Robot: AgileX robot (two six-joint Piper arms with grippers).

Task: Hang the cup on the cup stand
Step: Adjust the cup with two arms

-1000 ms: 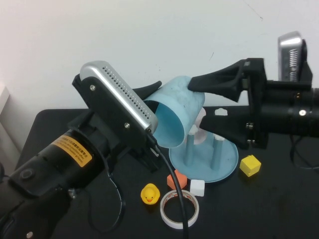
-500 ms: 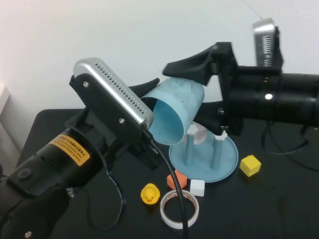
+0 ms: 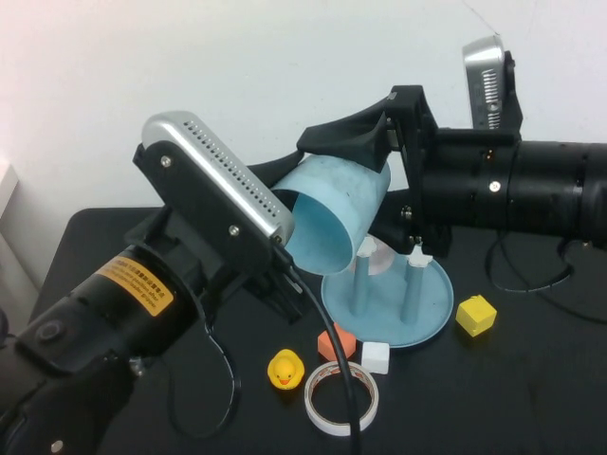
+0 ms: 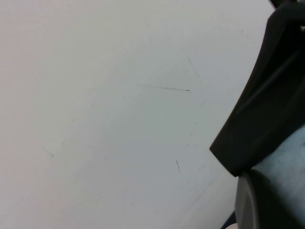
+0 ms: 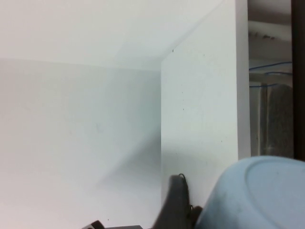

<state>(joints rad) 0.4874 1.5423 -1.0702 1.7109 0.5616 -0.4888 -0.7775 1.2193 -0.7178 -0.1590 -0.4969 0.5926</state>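
Over the last second the right gripper (image 3: 379, 185) moves in from beside the cup (image 3: 334, 216), so its fingers (image 3: 346, 144) now bracket the closed end, one above and one below. Its wrist camera housing still stands upright. The gap between finger and cup wall has closed to about touching. The left gripper (image 3: 285, 227) and the cup shift only slightly upward.
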